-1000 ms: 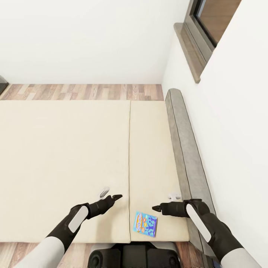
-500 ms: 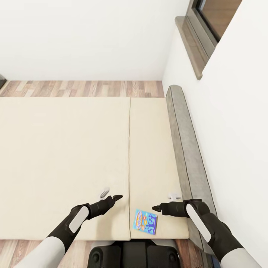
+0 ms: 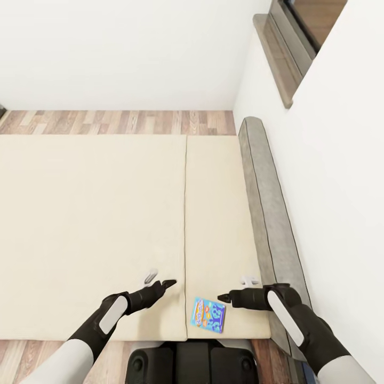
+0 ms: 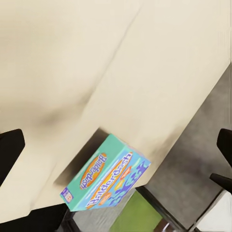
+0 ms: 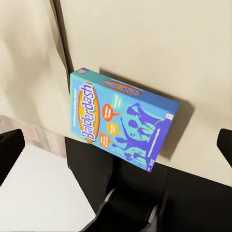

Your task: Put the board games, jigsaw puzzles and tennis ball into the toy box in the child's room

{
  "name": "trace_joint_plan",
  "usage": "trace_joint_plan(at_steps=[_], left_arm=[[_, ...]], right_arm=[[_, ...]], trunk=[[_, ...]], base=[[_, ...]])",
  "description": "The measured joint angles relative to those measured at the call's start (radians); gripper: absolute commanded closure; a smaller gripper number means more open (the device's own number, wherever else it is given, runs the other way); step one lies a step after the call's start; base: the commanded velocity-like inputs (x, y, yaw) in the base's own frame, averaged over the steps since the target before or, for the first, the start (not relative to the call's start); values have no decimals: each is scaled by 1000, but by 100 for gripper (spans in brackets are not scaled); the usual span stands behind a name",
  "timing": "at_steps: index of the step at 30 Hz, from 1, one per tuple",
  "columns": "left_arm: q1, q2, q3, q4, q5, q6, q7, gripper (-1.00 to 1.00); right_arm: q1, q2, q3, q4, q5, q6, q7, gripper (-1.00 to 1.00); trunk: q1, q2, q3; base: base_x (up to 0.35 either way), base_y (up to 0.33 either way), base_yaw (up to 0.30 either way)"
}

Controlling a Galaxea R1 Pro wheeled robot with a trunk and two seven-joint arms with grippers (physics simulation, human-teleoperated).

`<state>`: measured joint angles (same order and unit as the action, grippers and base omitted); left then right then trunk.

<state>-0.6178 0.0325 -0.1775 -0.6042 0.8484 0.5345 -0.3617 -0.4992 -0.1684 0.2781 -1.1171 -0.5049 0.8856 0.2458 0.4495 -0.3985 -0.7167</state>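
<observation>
Blue board game [image 3: 208, 314] with big figures lying flat at beige bed [image 3: 90, 213] edge, wood-plank floor [image 3: 117, 121], both grippers [image 3: 169, 282] [image 3: 221, 298] hovering spread apart, empty

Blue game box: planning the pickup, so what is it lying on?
The blue game box lies flat on the beige mattress, near its front edge, just right of the mattress seam. The mattress patch beneath the box is covered, so nothing there can be seen.

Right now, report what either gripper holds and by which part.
Nothing is held. The left gripper and right gripper are open, flanking the flat blue board game box on the beige mattress.
</observation>
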Motion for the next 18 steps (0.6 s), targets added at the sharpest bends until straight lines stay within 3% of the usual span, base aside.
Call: trace_joint_plan(at_steps=[8, 18], left_arm=[[2, 6, -18, 0, -2, 0, -85, -100], [3, 10, -53, 0, -2, 0, -121, -100]], right_arm=[[9, -3, -3, -73, -2, 46, -1, -100], [12, -6, -5, -104, -2, 57, -2, -100]], trunk=[[0, 0, -5], [0, 0, -8]], base=[[0, 0, 0], [0, 0, 0]])
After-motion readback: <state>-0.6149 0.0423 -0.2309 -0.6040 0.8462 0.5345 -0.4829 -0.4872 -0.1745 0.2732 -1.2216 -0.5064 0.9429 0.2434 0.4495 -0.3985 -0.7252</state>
